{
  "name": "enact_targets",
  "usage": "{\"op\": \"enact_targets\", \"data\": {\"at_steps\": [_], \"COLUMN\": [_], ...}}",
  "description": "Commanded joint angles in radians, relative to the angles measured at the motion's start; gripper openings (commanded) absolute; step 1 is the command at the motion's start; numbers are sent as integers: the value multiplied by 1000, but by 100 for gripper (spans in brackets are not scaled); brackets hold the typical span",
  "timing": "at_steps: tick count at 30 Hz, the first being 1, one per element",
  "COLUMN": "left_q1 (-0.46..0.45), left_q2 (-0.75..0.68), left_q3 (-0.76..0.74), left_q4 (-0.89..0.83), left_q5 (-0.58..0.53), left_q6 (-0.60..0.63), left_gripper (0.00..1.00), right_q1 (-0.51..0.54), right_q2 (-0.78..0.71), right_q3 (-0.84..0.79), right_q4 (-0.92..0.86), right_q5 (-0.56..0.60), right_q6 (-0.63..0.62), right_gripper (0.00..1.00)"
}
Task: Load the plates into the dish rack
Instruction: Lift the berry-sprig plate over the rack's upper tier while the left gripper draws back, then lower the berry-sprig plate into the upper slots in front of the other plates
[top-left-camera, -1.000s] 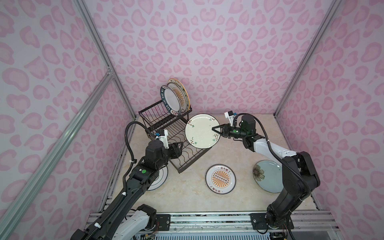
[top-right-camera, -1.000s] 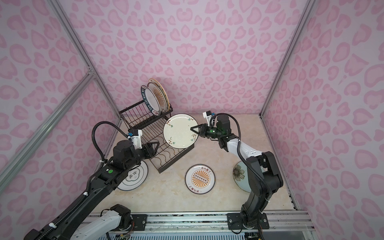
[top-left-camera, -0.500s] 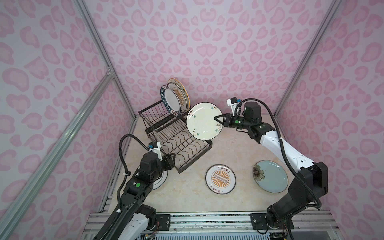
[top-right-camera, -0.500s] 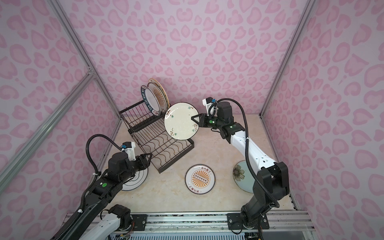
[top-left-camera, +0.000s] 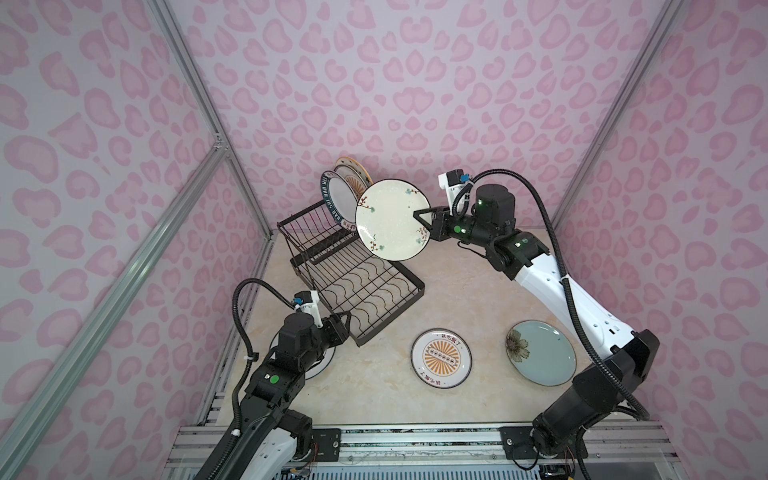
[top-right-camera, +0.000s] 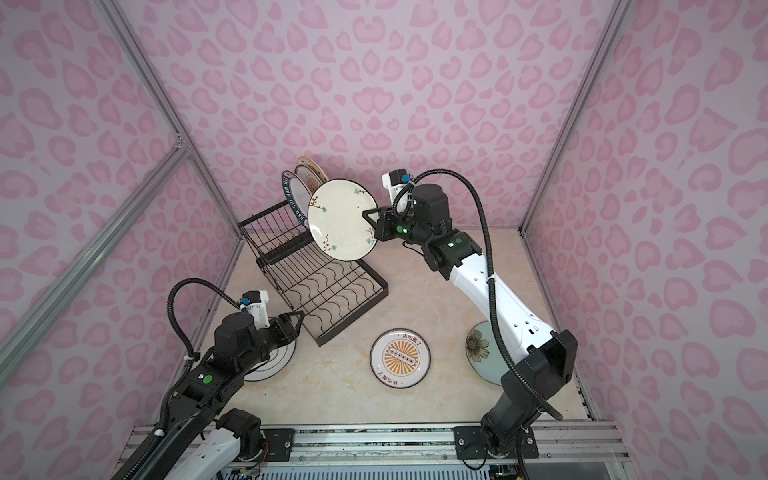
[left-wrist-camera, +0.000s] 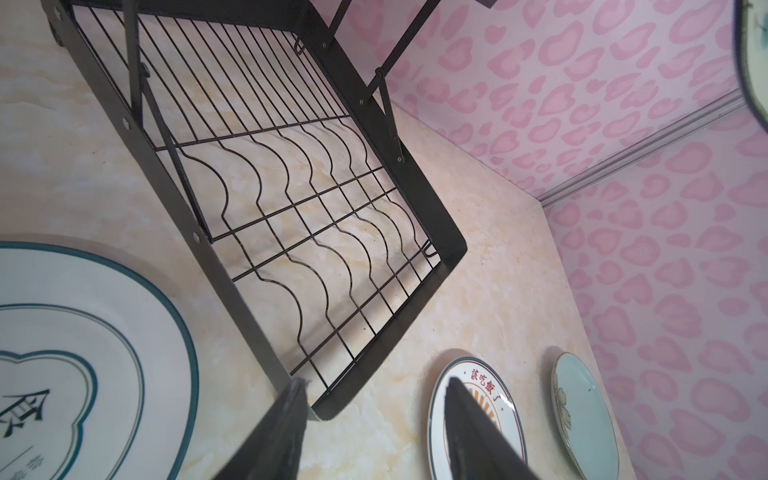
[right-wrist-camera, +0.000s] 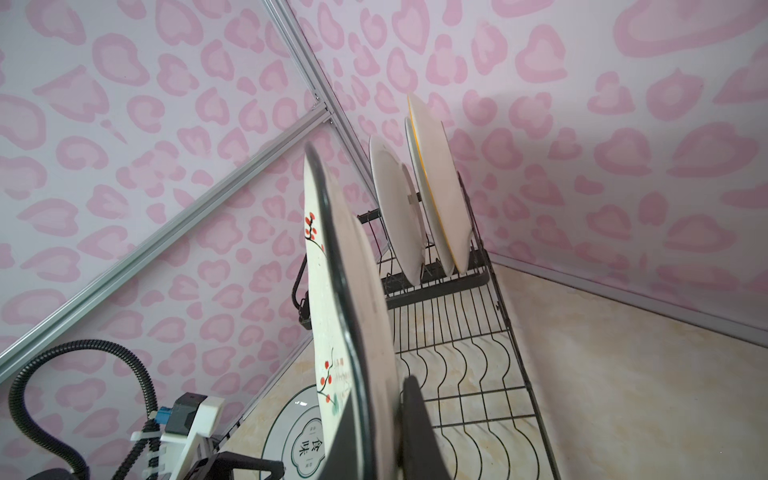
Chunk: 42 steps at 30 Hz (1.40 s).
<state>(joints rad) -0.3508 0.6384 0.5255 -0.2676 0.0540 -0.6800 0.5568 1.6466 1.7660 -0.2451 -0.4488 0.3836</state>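
The right gripper (top-left-camera: 424, 222) is clamped on the rim of the floral plate (top-left-camera: 392, 219). In both top views it holds that plate on edge in the air above the dish rack (top-left-camera: 391, 316), over the join between the raised basket and the flat wavy-wire tray. Three plates stand in the basket just behind it: the lettered plate (top-left-camera: 332, 199), whose dark rim shows "HAO" and "WEI", a sunburst plate behind it, and the yellow-rimmed plate (top-left-camera: 353, 178) behind that. The left gripper (top-left-camera: 343, 328) hovers at the rack's near corner, jaws apart and empty, over the teal-ringed plate (top-left-camera: 323, 362). The orange sunburst plate (top-left-camera: 441, 358) and the blue-green plate (top-left-camera: 540, 352) lie flat on the table, off the rack's right-arm side.

In the left wrist view the fingers (left-wrist-camera: 282, 432) stand apart with nothing between them, just off the rack's corner. The orange sunburst plate (left-wrist-camera: 486, 376) reads "該吃飯了".

In the right wrist view the floral plate (right-wrist-camera: 320, 270) is seen edge-on, roughly parallel to the lettered plate (right-wrist-camera: 399, 208). The free basket slots lie ahead of the claw, between the two. The next move likely turns on keeping the plate in that plane while lowering its bottom edge, and the right arm is the nearer one. The teal-ringed plate (right-wrist-camera: 307, 444) reads "食味"
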Motion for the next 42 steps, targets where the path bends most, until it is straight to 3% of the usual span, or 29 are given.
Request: {"op": "enact_targets", "data": {"at_steps": [1, 21, 42], "left_q1": [1, 1, 1], "left_q2": [4, -41, -52], "left_q3": [-12, -25, -19], "left_q4": [16, -21, -61], "left_q5": [-7, -6, -19], "left_q6": [-5, -19, -18], "left_gripper": [56, 55, 55], "right_q1": [35, 155, 220], "right_q2": [28, 326, 426], "right_q3": [69, 588, 612], "right_q4": [42, -163, 7], "right_q5": [60, 166, 435], "right_q6": [-55, -187, -249], "right_gripper": [0, 0, 0]}}
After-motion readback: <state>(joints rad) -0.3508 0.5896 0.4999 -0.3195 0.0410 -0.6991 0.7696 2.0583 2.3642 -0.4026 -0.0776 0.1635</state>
